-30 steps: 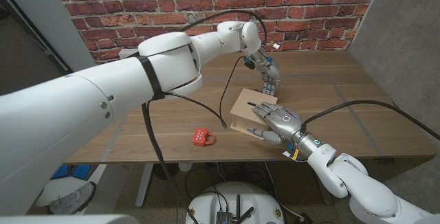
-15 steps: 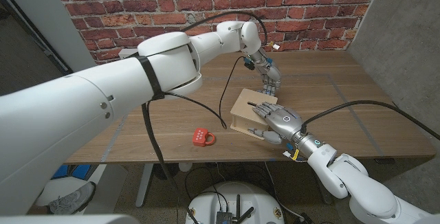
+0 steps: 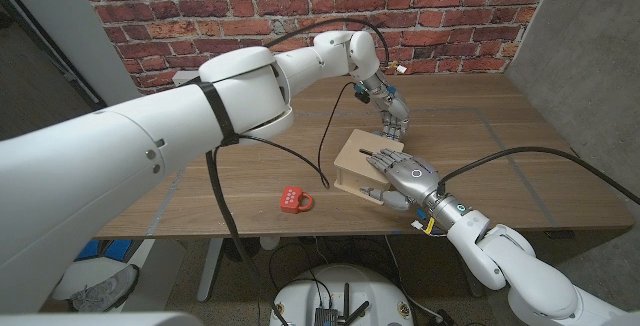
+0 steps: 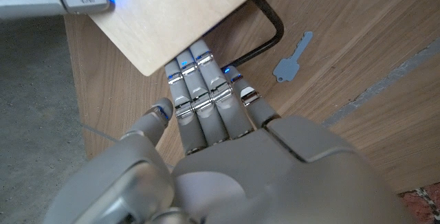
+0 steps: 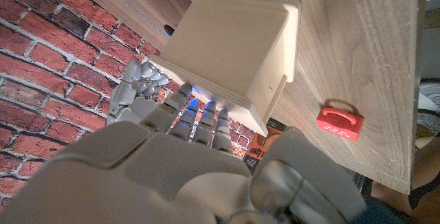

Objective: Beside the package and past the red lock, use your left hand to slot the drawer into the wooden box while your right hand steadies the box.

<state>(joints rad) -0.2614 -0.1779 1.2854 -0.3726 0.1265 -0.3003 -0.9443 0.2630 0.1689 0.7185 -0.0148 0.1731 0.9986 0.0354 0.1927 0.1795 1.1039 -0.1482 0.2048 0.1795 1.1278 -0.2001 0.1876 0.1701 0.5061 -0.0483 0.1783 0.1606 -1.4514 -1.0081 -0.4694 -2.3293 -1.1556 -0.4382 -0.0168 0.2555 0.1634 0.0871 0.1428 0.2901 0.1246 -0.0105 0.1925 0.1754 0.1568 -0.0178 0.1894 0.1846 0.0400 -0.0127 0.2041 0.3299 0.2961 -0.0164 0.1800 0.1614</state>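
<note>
The pale wooden box (image 3: 358, 159) stands near the table's front edge, seen also in the right wrist view (image 5: 234, 52). I cannot tell the drawer apart from the box's panels. My left hand (image 3: 393, 112) hangs over the box's far side, fingers straight and together, and its fingertips (image 4: 196, 53) touch the plywood edge (image 4: 172, 18). My right hand (image 3: 402, 174) lies palm down on the box's top with its fingers (image 5: 199, 110) spread over it and its thumb by the near side. The red lock (image 3: 295, 200) lies to the box's left.
A small grey-blue key (image 4: 292, 58) lies on the table beside the box's far side, where a black handle sticks out. The table's front edge (image 3: 330, 228) runs just below the box and the lock. A brick wall (image 3: 450, 16) stands behind.
</note>
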